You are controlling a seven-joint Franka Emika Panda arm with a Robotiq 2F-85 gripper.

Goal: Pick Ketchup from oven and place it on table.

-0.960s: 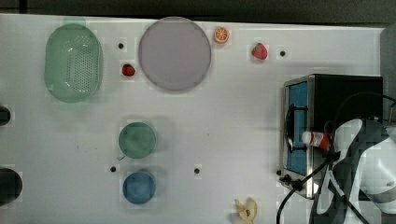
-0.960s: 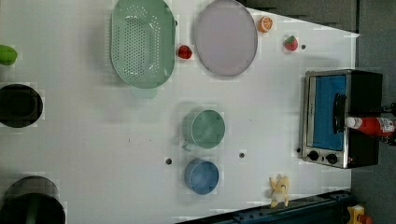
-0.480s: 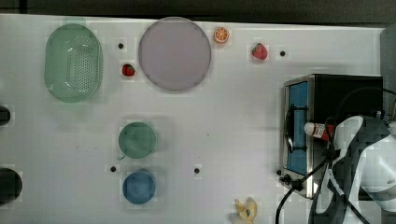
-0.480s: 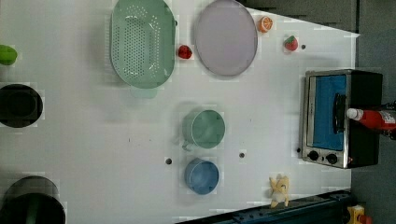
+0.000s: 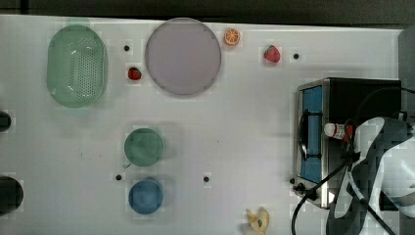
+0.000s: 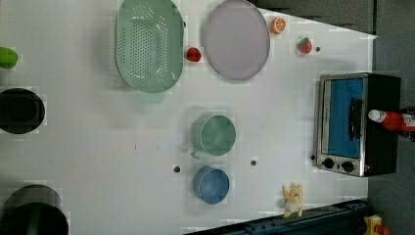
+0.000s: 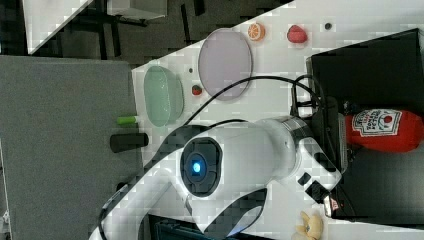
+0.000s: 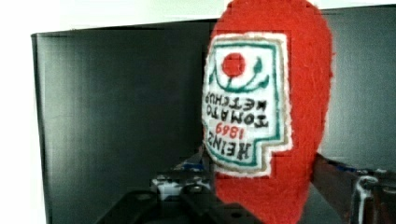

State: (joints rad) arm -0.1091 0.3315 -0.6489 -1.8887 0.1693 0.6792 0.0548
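Fingers [image 8: 261,196]: wrist view, either side of Ketchup [image 8: 268,112]; clamped.
Top view: Ketchup [image 5: 337,131] lying on oven [image 5: 359,105] roof, near desk [image 5: 235,147] edge.
Right view: same; lift and placing outstanding.

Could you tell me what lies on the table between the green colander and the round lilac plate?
In the top view, a small red strawberry lies between the green colander and the lilac plate, on the white table.

Ketchup [image 6: 391,119] atop oven [image 6: 379,93]
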